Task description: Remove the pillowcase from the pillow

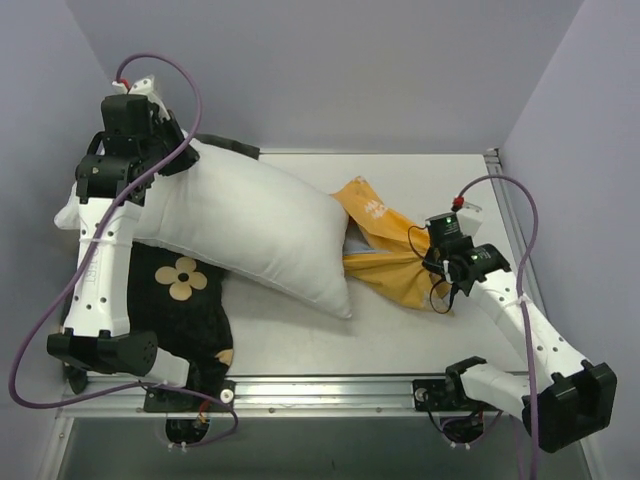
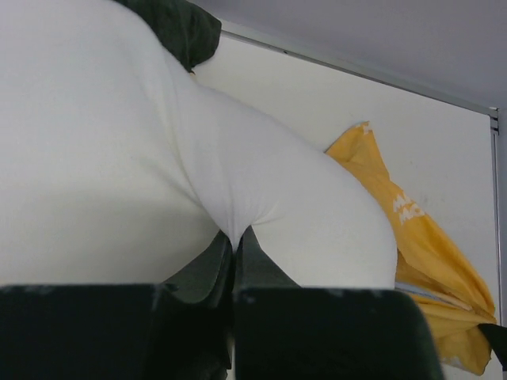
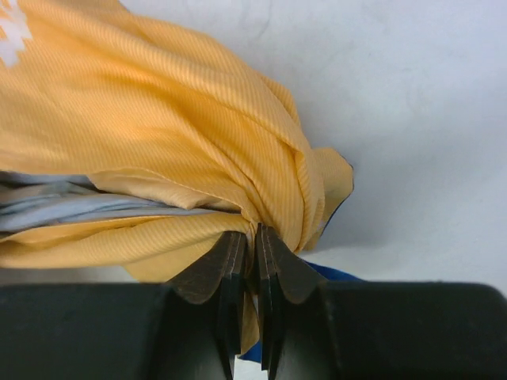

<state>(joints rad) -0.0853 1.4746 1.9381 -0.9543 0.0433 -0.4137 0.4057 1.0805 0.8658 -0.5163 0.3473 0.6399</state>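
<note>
On the left, the left gripper (image 2: 237, 237) is pinched tight on a fold of the plump white pillow (image 1: 250, 225). The pillow lies slantwise across the table (image 1: 420, 335), partly over a black pillow (image 1: 185, 290) with a tan flower. Against the white pillow's right end lies the pillowcase (image 1: 385, 240), bunched, orange-yellow side out. The right gripper (image 3: 252, 241) is clamped on its gathered far end.

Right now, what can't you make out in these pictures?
1. Thin orange-yellow fabric pillowcase: its blue outside faces inward; right wrist view shows a sliver.
2. Black flower-print pillow: top view, mostly under the plump white pillow and left arm.
3. Pillowcase opening: left wrist view, white pillow blocks it.
</note>
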